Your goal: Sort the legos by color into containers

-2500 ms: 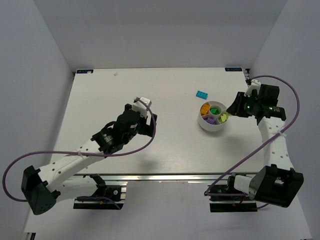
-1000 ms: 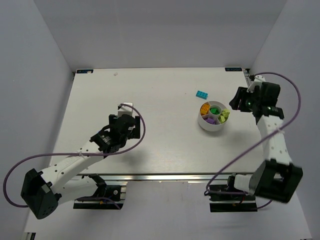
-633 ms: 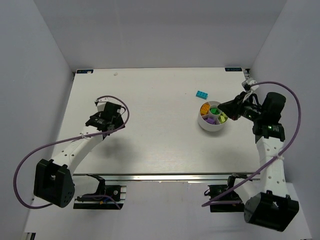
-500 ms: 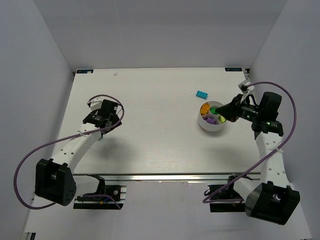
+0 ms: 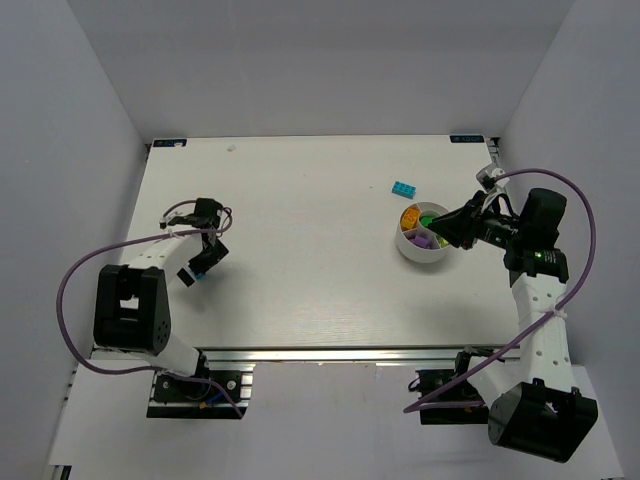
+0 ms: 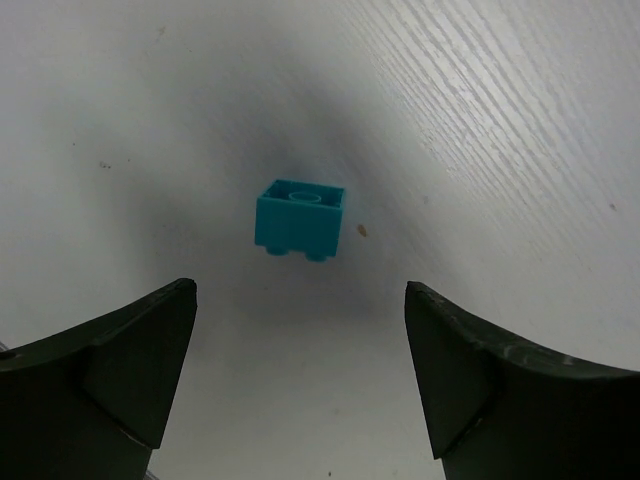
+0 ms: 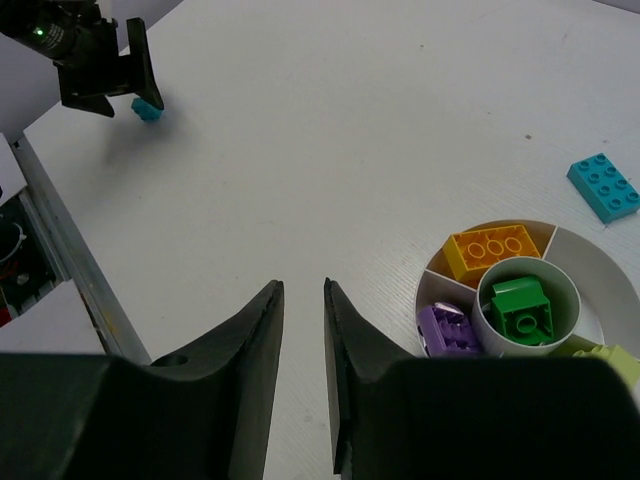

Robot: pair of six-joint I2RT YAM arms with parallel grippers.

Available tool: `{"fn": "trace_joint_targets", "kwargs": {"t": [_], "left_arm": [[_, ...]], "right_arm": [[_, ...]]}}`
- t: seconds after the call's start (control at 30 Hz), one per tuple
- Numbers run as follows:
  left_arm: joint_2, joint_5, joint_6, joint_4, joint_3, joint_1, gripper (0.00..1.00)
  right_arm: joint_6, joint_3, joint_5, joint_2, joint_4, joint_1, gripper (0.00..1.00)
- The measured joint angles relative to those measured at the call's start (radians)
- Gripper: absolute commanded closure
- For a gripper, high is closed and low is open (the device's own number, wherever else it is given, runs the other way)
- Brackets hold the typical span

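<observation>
A small cyan brick point(image 6: 300, 218) lies on the table, just ahead of the gap of my open, empty left gripper point(image 6: 298, 288). In the right wrist view this brick point(image 7: 147, 108) sits next to the left gripper point(image 7: 100, 62), far left. In the top view the left gripper point(image 5: 192, 268) is at the table's left side. A flat cyan brick point(image 5: 404, 188) lies behind the white bowl point(image 5: 420, 257). The bowl point(image 7: 424, 292) holds an orange point(image 7: 492, 250), a green point(image 7: 520, 305), a purple point(image 7: 450, 330) and a lime brick point(image 7: 600, 360). My right gripper point(image 7: 300, 285) hovers by the bowl, jaws nearly together, empty.
The flat cyan brick point(image 7: 603, 187) lies loose on the table beyond the bowl. A metal rail point(image 7: 70, 270) runs along the table's near edge. White walls enclose the table on the left, back and right.
My left arm has swung back from the table's middle to the left side, above the small cyan brick. My right gripper has moved left, over the bowl's right edge.
</observation>
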Motion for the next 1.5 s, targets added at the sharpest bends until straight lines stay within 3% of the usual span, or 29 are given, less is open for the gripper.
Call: {"fn": "trace_joint_targets", "kwargs": {"t": [0.27,0.53,0.7,0.9,0.97,1.0,1.07,1.17,1.27,1.5], "left_arm": [[0.096,0.043,0.02,0.061,0.004,0.052,0.18],[0.135,0.065,0.055,0.102,0.023,0.106,0.39],[0.138,0.089,0.076,0.123,0.029,0.134,0.71],[0.09,0.212,0.144,0.151,0.028,0.13,0.98],[0.024,0.336,0.199,0.212,0.01,0.118,1.0],[-0.019,0.418,0.221,0.251,-0.004,0.108,1.0],[-0.086,0.591,0.25,0.333,-0.015,0.078,1.0],[-0.086,0.811,0.281,0.454,0.023,-0.028,1.0],[0.014,0.944,0.317,0.539,0.134,-0.176,1.0],[0.315,1.058,0.399,0.634,0.545,-0.409,1.0]], "right_arm": [[-0.008,-0.001,0.0,0.006,0.0,-0.003,0.71],[-0.011,-0.011,0.001,0.019,-0.001,-0.015,0.71],[-0.011,-0.011,0.003,0.028,-0.001,-0.026,0.71],[-0.008,-0.012,0.021,0.036,0.0,-0.049,0.71],[0.0,-0.012,0.047,0.036,0.001,-0.061,0.74],[0.011,-0.012,0.068,0.036,0.003,-0.067,0.86],[0.029,-0.012,0.111,0.036,0.011,-0.078,1.0],[0.066,-0.013,0.175,0.036,0.026,-0.098,1.0],[0.098,-0.013,0.216,0.038,0.034,-0.117,1.0],[0.131,-0.013,0.262,0.061,0.052,-0.174,1.0]]}}
